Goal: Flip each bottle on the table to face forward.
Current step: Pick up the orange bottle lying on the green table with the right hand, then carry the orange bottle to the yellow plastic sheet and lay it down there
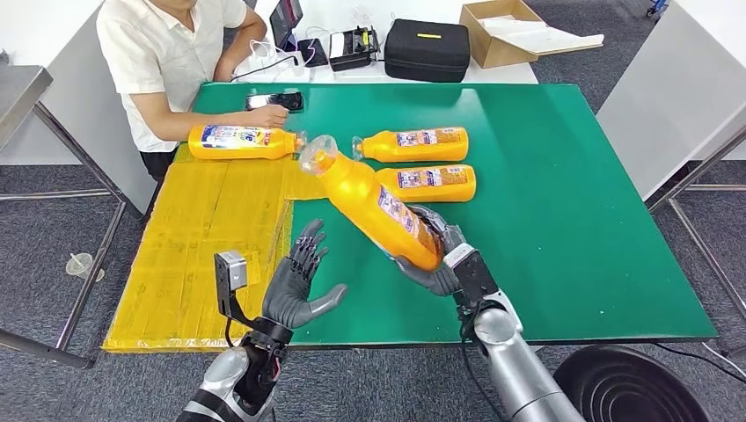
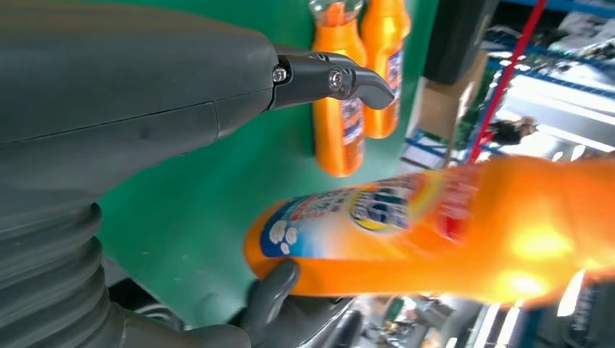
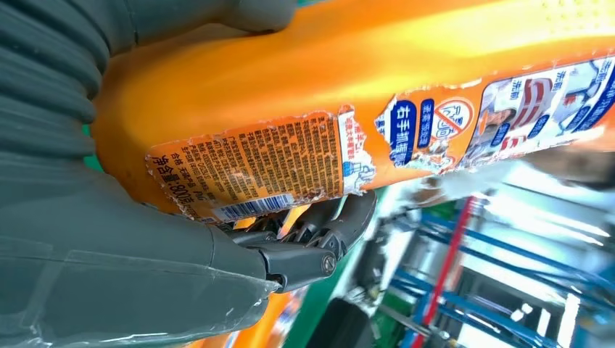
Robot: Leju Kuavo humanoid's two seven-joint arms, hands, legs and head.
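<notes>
My right hand (image 1: 438,258) grips the base of an orange bottle (image 1: 374,207) and holds it tilted above the green table (image 1: 563,202), clear cap end up and away from me. The right wrist view shows its torn back label (image 3: 275,163) with fingers (image 3: 319,232) wrapped under it. My left hand (image 1: 299,283) is open, fingers spread, just left of the held bottle and apart from it; the left wrist view shows that bottle (image 2: 435,225) close by. Two more orange bottles (image 1: 413,144) (image 1: 428,182) lie on the table. A fourth (image 1: 239,141) lies at the far left.
A person in a white shirt (image 1: 167,53) sits at the table's far left corner, a hand (image 1: 268,115) by the fourth bottle and a phone (image 1: 274,101). A yellow mat (image 1: 202,255) covers the table's left side. A black case (image 1: 427,49) and a cardboard box (image 1: 506,31) sit beyond.
</notes>
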